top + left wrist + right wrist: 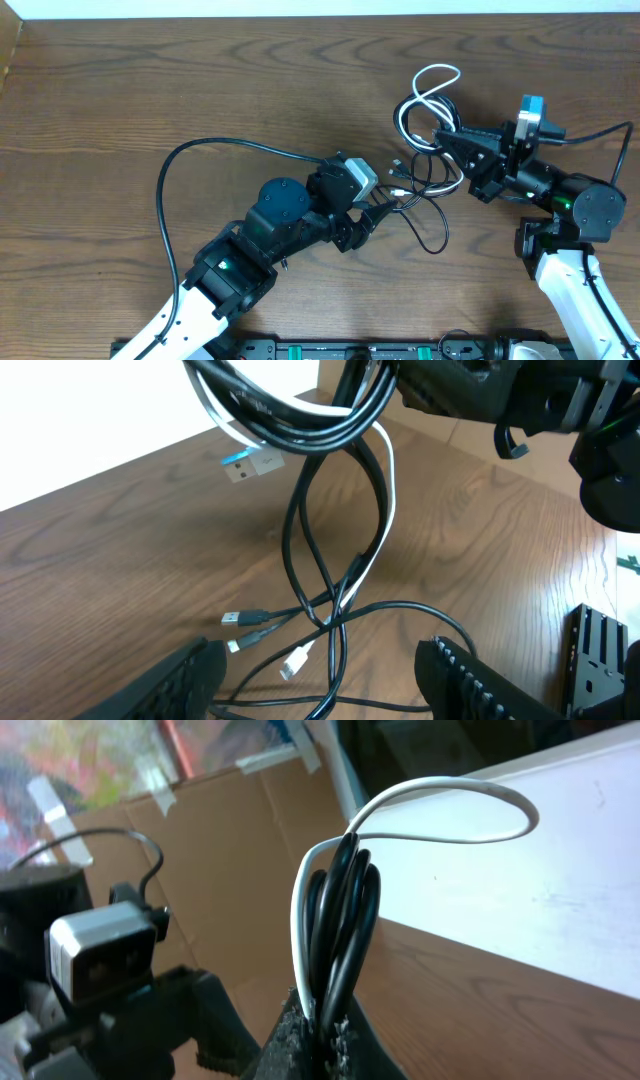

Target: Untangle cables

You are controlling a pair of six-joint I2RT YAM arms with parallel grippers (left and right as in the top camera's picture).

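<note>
The left tool point(318, 655) stands open, gripping nothing. Its fingers are cut off by the frame's lower edge, and loose plug ends hang in the air between them. Further right, the right tool point(322, 1035) is clamped on the cables point(300, 425), holding the bundle up off the wood — bare worktop spreads left.
</note>
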